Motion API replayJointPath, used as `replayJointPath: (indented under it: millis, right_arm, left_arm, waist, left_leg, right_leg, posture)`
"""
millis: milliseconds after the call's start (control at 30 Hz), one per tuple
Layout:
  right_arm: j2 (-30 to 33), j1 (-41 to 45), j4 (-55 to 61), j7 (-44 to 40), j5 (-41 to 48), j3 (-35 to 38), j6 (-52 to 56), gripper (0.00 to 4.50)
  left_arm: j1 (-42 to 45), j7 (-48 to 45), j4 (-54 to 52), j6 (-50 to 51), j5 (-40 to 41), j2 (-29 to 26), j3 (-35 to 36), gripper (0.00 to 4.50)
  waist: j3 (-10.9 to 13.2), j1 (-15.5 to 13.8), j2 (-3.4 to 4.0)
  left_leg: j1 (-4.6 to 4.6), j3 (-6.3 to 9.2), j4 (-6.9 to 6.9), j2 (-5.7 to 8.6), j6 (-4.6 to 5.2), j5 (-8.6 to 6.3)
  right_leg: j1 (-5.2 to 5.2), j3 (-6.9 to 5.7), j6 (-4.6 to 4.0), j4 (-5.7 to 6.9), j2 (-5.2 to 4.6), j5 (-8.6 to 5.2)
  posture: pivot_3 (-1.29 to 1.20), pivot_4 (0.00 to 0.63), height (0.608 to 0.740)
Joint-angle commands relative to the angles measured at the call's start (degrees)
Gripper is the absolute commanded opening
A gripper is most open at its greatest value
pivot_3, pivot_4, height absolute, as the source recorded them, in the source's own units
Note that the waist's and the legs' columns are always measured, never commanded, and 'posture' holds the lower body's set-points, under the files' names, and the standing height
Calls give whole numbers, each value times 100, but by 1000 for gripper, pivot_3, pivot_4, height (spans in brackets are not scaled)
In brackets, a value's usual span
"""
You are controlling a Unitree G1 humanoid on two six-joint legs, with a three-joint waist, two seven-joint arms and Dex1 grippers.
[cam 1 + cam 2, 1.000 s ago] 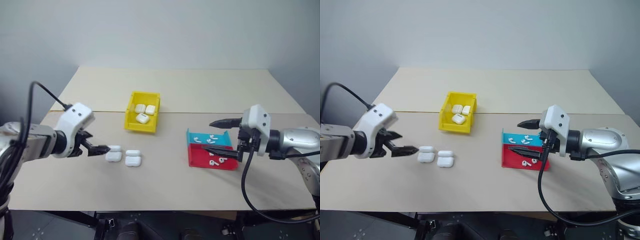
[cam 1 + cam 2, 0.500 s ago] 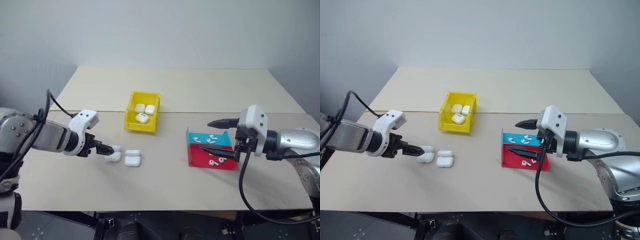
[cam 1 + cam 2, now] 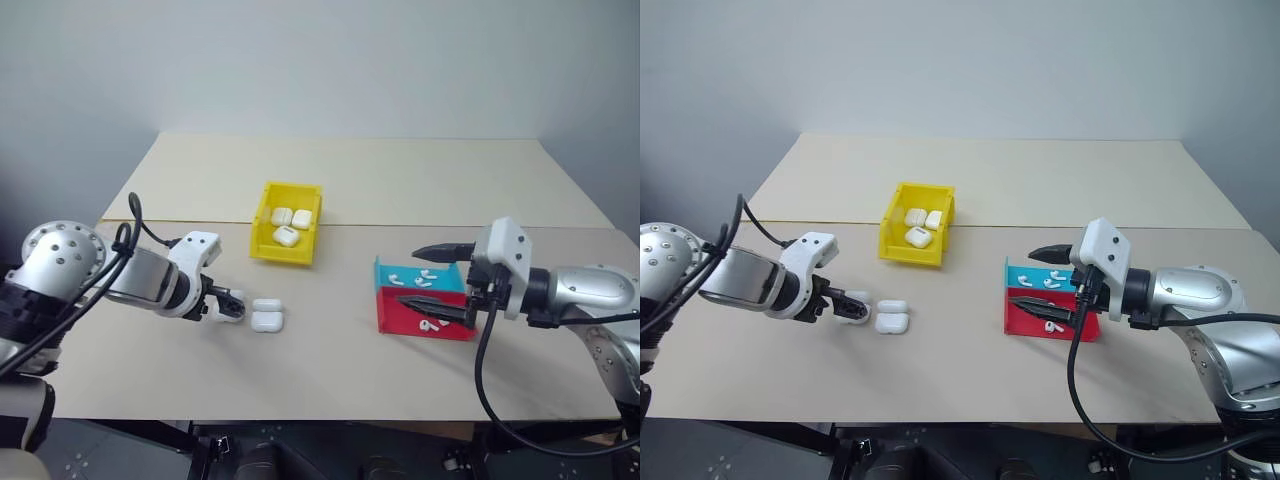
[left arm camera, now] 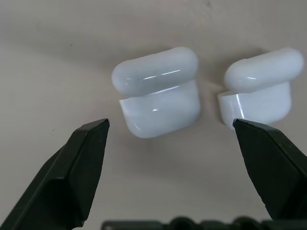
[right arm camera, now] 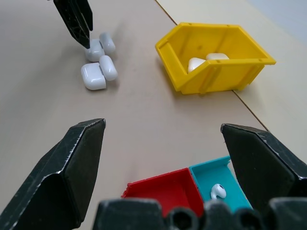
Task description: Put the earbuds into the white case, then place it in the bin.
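Note:
Two white cases lie side by side left of the table's middle, each apparently with its lid folded back. My left gripper (image 4: 170,123) points down over the left case (image 4: 158,96), open, one finger on either side of it; contact cannot be told. The other case (image 3: 266,314) lies just to its right. Several earbuds (image 3: 425,277) lie in the teal and red trays. My right gripper (image 3: 432,277) hovers over those trays, open and empty. Behind the cases stands the yellow bin (image 3: 262,215).
Three closed white cases (image 3: 289,225) lie inside the bin. The teal tray (image 3: 385,272) and red tray (image 3: 390,318) sit joined at the right. A seam runs across the table behind the bin's front.
My left gripper has moved right and down onto the left case while its wrist rolled. The right arm has stayed in place.

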State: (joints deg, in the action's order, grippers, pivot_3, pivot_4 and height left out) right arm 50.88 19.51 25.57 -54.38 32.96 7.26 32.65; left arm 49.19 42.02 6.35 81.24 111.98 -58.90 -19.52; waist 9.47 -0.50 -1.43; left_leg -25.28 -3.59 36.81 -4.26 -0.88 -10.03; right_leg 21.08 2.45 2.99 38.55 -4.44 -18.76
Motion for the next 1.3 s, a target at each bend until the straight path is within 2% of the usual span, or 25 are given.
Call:
replayJointPath:
  millis: [33, 267, 467, 567, 667, 700, 833, 900, 1000, 1067, 1133, 1200, 1300]
  right_arm:
    - [-32, 46, 198, 82, 62, 146, -55, 4459]
    - [-80, -8, 289, 176, 45, 138, -58, 4459]
    - [-98, -3, 318, 232, 38, 109, -60, 4459]
    - [-106, 14, 325, 255, 24, 90, -70, 4500]
    - [-107, 20, 335, 246, 36, 101, -77, 4500]
    - [-106, 21, 340, 247, 39, 104, -74, 4500]
    - [-109, 9, 352, 235, 69, 135, -79, 4500]
    - [-117, 5, 335, 232, 84, 154, -74, 4500]
    - [-119, -27, 289, 199, 67, 172, -110, 4500]
    - [-113, -14, 185, 153, 38, 174, -153, 4500]
    - [-100, 63, 53, 85, 6, 145, -196, 4500]
    - [-61, 222, -84, -43, -18, 68, -227, 4500]
    - [144, 454, -277, -382, -154, -112, -298, 4500]
  left_arm:
    - [189, 499, 127, -208, 102, 146, -51, 4500]
    - [215, 1148, 307, -322, 102, 656, -58, 4500]
    - [226, 1575, 486, -323, 102, 871, -76, 4500]
    - [244, 1634, 503, -234, 102, 863, -115, 3851]
    - [185, 1736, 477, -256, 102, 832, -119, 2894]
    - [153, 1792, 450, -298, 102, 823, -111, 2770]
    - [19, 1846, 220, -406, 102, 669, 22, 2770]
    - [-124, 1791, -236, -476, -14, 326, 173, 2770]
    - [-472, 1186, -1027, -606, -709, -148, 738, 2770]
    - [-923, 215, -1940, -1177, -2110, -458, 1140, 2770]
    - [-1260, -865, -2292, -1589, -2826, -553, 1552, 2770]
    - [-1880, -2402, -2681, -2906, -4003, -390, 1901, 2770]
    - [-2389, -4118, -2799, -4027, -4776, 123, 2228, 2770]
  waist:
    - [0, -11, 0]
    - [0, -15, -1]
    - [0, -9, 0]
    - [0, -9, -1]
    - [0, -13, 0]
    - [0, -11, 0]
    - [0, -3, -1]
    - [0, 16, -2]
    - [1, 32, -2]
    - [1, 22, -2]
    - [1, -9, -1]
    - [0, -33, 0]
    - [-2, -50, 3]
  left_leg:
    - [0, 0, 0, 0, 1, 1]
    - [-1, 2, -1, 2, -2, 2]
    - [0, 3, -1, 4, -5, 4]
    - [-1, 4, 0, 5, -5, 5]
    - [-1, 4, -1, 5, -7, 6]
    - [0, 4, -1, 5, -7, 6]
    - [0, 4, -1, 5, -8, 6]
    - [-1, 4, -2, 5, -9, 7]
    - [-1, 2, -9, 5, -44, 27]
    - [-1, -2, -11, 5, -49, 31]
    - [1, -8, -11, 7, -53, 33]
    - [1, -10, -14, 7, -58, 36]
    - [2, -15, -20, 9, -58, 38]
  right_leg:
    - [-1, -1, 0, 0, 0, 0]
    - [-1, -1, 0, -1, -1, 0]
    - [-2, -2, 0, -1, -1, 0]
    - [-2, -1, 0, -1, -2, 0]
    - [-2, -2, 0, -1, -1, 0]
    - [-2, -3, 0, -1, -1, 0]
    - [-2, -2, 0, -1, -1, 0]
    - [-1, -1, 0, -1, -1, 0]
    - [1, 0, 0, -6, -1, 0]
    - [2, -2, 0, -7, -1, 0]
    - [-2, -4, -1, -10, -1, 0]
    - [-2, -9, -4, -12, 0, 2]
    - [-5, -11, -7, -21, -3, 3]
  posture:
    - [0, 150, 740]
    - [0, 150, 740]
    - [0, 150, 740]
    - [0, 150, 740]
    - [0, 150, 740]
    - [0, 150, 740]
    - [0, 150, 740]
    - [0, 150, 740]
    - [0, 150, 740]
    - [0, 150, 740]
    - [0, 150, 740]
    - [0, 150, 740]
    - [0, 150, 740]
